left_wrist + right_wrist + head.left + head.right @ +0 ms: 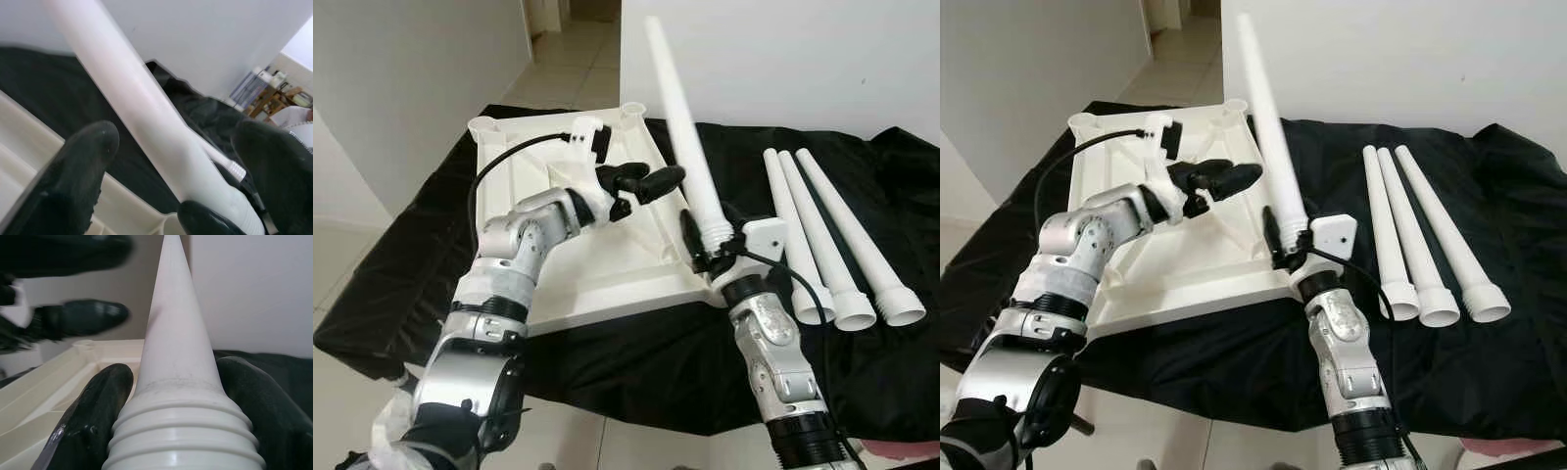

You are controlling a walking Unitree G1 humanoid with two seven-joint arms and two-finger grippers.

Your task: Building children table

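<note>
My left gripper (651, 182) hovers with fingers spread apart above the upturned white tabletop (568, 274), its tips pointing toward the leg just beside them. To its right, my right gripper (707, 240) is clamped on the ribbed base of a white table leg (683, 127), holding it at a slant, pointing forward and up, at the tabletop's near corner. Farther to my right, three spare legs (832, 235) lie side by side on the black cloth (666, 362).

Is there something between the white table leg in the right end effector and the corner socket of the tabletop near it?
Nothing visible. The right end effector holds the long white plastic leg at a slant, pointing forward and up, at the near corner of the upturned white tabletop.
</note>
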